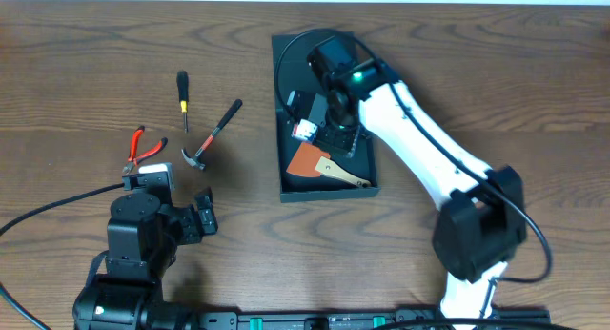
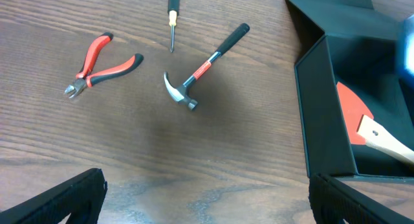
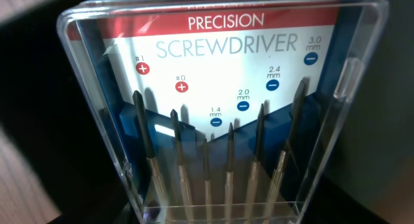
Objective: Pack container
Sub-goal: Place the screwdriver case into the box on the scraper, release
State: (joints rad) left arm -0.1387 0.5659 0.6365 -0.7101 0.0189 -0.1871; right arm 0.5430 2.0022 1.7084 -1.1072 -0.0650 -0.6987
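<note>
The container (image 1: 282, 144), a dark teal-grey box, lies open at mid table with its flap lid (image 1: 295, 49) folded back; its near wall shows in the left wrist view (image 2: 317, 120). Inside lies a scraper (image 1: 324, 166) with an orange blade and a wooden handle, also in the left wrist view (image 2: 369, 130). My right gripper (image 1: 329, 130) is above the box, shut on a clear precision screwdriver case (image 3: 220, 120), whose end shows in the overhead view (image 1: 303, 130). My left gripper (image 2: 207, 198) is open and empty above the table, front left (image 1: 195, 220).
Left of the box on the wooden table lie a claw hammer (image 1: 212, 134) (image 2: 204, 65), red-handled pliers (image 1: 143, 147) (image 2: 97, 65) and a small black and yellow screwdriver (image 1: 183, 96) (image 2: 172, 17). A black cable runs from the left arm's base.
</note>
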